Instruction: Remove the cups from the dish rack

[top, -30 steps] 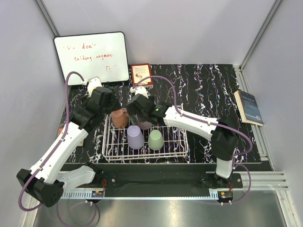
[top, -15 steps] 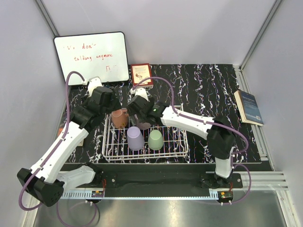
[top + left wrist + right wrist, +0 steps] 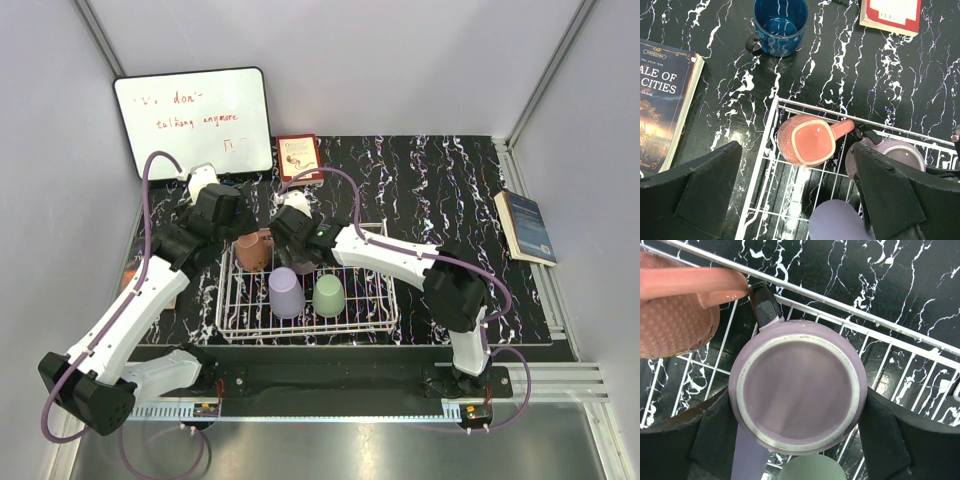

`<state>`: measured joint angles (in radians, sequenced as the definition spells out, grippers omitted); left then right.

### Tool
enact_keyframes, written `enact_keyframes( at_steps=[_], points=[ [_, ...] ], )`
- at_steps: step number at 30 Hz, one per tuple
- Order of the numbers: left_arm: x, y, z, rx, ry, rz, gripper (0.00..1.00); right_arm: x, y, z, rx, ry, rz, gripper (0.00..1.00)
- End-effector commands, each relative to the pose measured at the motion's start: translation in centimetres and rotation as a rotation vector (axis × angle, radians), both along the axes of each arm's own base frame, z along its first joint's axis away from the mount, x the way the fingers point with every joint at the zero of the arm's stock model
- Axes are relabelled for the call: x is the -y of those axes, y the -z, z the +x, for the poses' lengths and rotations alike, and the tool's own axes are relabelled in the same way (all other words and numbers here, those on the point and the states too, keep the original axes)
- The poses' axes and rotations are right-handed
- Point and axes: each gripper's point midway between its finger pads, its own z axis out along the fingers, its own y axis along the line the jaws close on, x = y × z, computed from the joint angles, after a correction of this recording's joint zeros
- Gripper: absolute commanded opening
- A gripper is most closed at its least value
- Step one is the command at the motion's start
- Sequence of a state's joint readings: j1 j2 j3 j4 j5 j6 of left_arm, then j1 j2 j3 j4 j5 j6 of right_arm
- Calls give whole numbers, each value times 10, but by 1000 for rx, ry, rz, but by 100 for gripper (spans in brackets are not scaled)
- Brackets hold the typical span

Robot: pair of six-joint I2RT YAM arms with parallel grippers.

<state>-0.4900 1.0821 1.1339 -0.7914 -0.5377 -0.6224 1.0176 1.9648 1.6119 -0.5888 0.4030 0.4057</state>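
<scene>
**A:** So, where are the cups at this moment?

**B:** Four are inside the dish rack (image 3: 392,305), in the lower middle of the top view, on the black marbled counter (image 3: 440,185). The lavender cup (image 3: 286,291) and the light green cup (image 3: 328,296) stand bottom up, side by side, in the lower part of the rack. The terracotta cup (image 3: 807,139) is in the rack's upper left corner. Its bottom is turned to the left wrist camera and its handle points at the mauve cup (image 3: 797,385).

**A:** And the mauve one?

**B:** It is bottom up, just beside the terracotta cup. The right tool (image 3: 799,405) has one finger on each side of it, very close to its wall. It looks like touching, but the cup's base hides the pads, so I cannot tell if it really grips.

**A:** The left tool?

**B:** The left tool (image 3: 797,150) hangs above the terracotta cup with its fingers wide apart, holding nothing.

**A:** Is something outside the rack?

**B:** Yes. The dark blue cup (image 3: 780,22) stands upright on the counter at the top of the left wrist view, apart from the rack. A book (image 3: 660,100) lies at the left edge there, and a red book (image 3: 890,11) in the upper right corner.
</scene>
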Motion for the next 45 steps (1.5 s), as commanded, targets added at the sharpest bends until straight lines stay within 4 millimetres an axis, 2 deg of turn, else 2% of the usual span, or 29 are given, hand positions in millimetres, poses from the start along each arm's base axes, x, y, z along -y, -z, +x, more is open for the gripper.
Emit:
enact_keyframes(
  at_steps=[1, 2, 3, 6, 14, 15, 17, 18, 20, 21, 23, 24, 26, 28, 29, 30, 31, 32, 33, 34, 35, 36, 37, 39, 40, 41, 42, 43, 45],
  points=[
    [6, -3, 6, 32, 2, -31, 99, 7, -10, 2, 8, 21, 1, 52],
    [6, -4, 6, 33, 4, -32, 99, 9, -14, 4, 24, 30, -2, 42],
    [7, -4, 6, 33, 4, -32, 99, 12, -17, 3, 31, 31, -1, 23],
    [7, -3, 7, 31, 5, -32, 99, 18, -27, 5, 58, 47, 4, 0],
    [8, -3, 9, 34, 4, -31, 99, 29, -68, -1, 115, 56, 87, 0],
    [8, -5, 10, 37, 4, -32, 99, 32, -84, -2, 137, 58, 118, 0],
    [8, -5, 11, 40, 3, -29, 99, 35, -96, -3, 160, 59, 146, 0],
    [8, -5, 11, 39, 3, -29, 99, 39, -112, -5, 182, 60, 177, 0],
    [10, -5, 12, 39, 6, -33, 99, 43, -128, -7, 210, 65, 207, 0],
    [10, -6, 13, 40, 7, -35, 99, 49, -146, -8, 239, 67, 239, 0],
    [12, -7, 13, 42, 12, -45, 99, 53, -162, -9, 273, 70, 278, 0],
    [12, -7, 12, 42, 12, -48, 99, 60, -181, -13, 301, 71, 320, 0],
    [15, -9, 13, 47, 16, -64, 99, 64, -192, -15, 331, 75, 370, 0],
    [19, -10, 13, 49, 31, -85, 99, 72, -215, -17, 375, 85, 457, 0],
    [21, -12, 13, 58, 37, -99, 99, 74, -206, -19, 358, 94, 477, 0],
    [24, -11, 12, 58, 47, -109, 99, 86, -216, -17, 371, 117, 528, 0],
    [30, -11, 12, 58, 67, -139, 99, 81, -224, -19, 366, 89, 606, 0],
    [34, -14, 11, 82, 84, -168, 98, 88, -216, -24, 343, 99, 654, 0],
    [38, -16, 11, 95, 101, -197, 98, 88, -226, -21, 348, 80, 740, 0],
    [51, -25, 13, 136, 153, -256, 98, 92, -208, -22, 322, 80, 755, 0],
    [55, -25, 7, 160, 182, -288, 99, 97, -217, -26, 316, 78, 832, 0],
    [61, -31, 6, 194, 216, -326, 99, 93, -216, -32, 287, 30, 877, 0],
    [77, -47, 6, 262, 293, -398, 99, 96, -216, -28, 303, 24, 928, 0],
    [87, -53, -5, 328, 368, -472, 99, 92, -232, -39, 291, -53, 1046, 0],
    [100, -72, -8, 404, 449, -535, 99, 94, -225, -39, 277, -63, 1060, 0],
    [107, -67, -13, 412, 493, -563, 99, 94, -230, -43, 264, -77, 1107, 0],
    [113, -76, -19, 443, 535, -599, 99, 89, -242, -51, 265, -148, 1168, 0],
    [122, -84, -24, 464, 598, -637, 99, 91, -237, -51, 251, -154, 1192, 0],
    [131, -84, -27, 454, 634, -682, 99, 88, -252, -63, 230, -225, 1298, 0]
  ],
)
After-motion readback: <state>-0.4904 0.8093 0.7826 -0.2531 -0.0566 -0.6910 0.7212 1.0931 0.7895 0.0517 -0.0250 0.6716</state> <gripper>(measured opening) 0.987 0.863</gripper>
